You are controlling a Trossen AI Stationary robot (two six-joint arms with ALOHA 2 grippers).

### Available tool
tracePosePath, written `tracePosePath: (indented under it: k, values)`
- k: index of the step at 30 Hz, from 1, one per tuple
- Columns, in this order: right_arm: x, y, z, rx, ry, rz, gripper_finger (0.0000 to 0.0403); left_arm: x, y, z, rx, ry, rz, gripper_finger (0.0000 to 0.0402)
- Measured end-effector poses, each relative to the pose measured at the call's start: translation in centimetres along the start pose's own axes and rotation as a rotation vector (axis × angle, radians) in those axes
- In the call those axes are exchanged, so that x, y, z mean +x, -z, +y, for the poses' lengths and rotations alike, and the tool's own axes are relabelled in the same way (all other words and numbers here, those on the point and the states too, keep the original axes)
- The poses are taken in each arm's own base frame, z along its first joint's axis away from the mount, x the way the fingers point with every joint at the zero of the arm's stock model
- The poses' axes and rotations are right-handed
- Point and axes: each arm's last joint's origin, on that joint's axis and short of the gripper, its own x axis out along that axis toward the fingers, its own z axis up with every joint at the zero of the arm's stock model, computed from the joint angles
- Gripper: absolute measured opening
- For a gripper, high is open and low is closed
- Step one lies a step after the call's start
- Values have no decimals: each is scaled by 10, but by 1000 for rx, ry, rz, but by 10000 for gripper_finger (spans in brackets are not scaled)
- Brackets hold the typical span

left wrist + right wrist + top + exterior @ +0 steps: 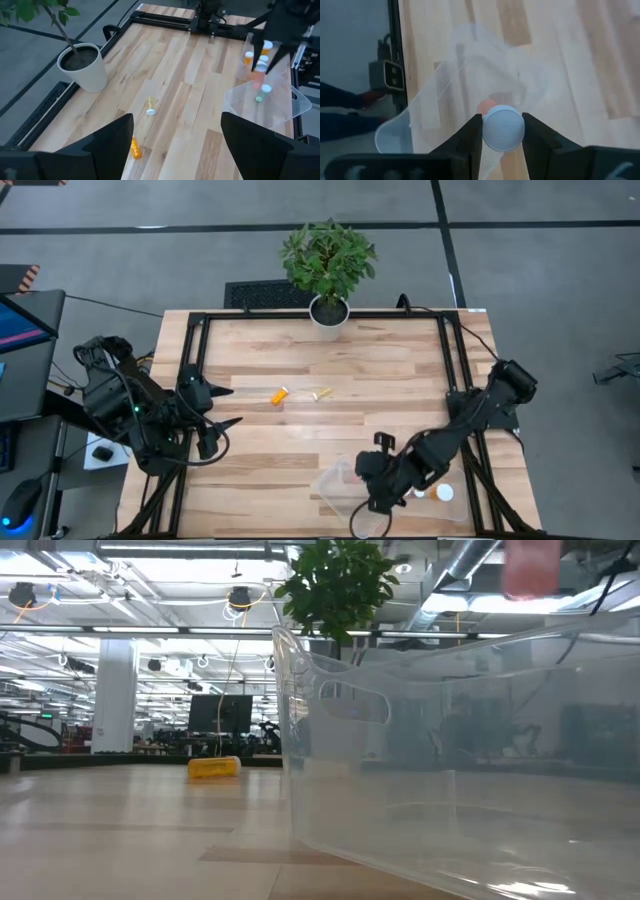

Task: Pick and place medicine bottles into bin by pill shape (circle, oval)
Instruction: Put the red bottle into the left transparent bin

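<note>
My right gripper (378, 480) is over the clear plastic bin (335, 485) at the table's near right, shut on a pinkish bottle with a white cap (503, 127). The bottle's body also shows in the low view (530, 565), above the bin (450, 740). A small white-capped bottle (262, 90) lies inside the bin. An orange bottle (279, 395) and a yellowish one (322, 393) lie on their sides mid-table. My left gripper (225, 407) waits open at the table's left side. My right gripper pinches the bottle's white cap (503, 127) between its two fingers, one on each side of the cap. The fingers point down from above. The bottle hangs below them, upright, lifted clear above the bin's open top.
A potted plant (328, 265) stands at the table's far edge. Two more white-capped bottles (420, 493) (445, 493) stand in the right part of the bin. A black frame (200, 330) runs along the table's edges. Bare wood lies between the two arms.
</note>
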Motion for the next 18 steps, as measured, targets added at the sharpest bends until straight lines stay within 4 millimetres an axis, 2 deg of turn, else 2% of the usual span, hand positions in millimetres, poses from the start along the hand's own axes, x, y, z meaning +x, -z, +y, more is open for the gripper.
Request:
tracePosePath:
  k: [5,9,18]
  values:
    - [27,8,11,-22,20,50,123,0,0,0,0,0,0,295]
    - [41,11,13,-29,39,69,123,0,0,0,0,1,0,295]
    - [57,10,16,-30,38,81,123,0,0,0,6,0,1,295]
